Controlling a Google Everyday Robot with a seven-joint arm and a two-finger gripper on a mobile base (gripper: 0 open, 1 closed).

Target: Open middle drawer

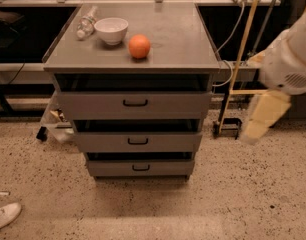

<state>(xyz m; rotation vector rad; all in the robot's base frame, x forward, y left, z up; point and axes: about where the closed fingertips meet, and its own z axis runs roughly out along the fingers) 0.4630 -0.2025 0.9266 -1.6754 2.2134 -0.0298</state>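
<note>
Floor [243,204] — end effector [254,129] (right) off middle drawer [165,143].

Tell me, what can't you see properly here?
Camera view:
Inside the wide grey metal middle drawer: hidden behind its flat front.
Pale robot gripper, right of the grey cabinet: its arm is cut off by the right edge.
White shoe: cut off by left edge.
</note>
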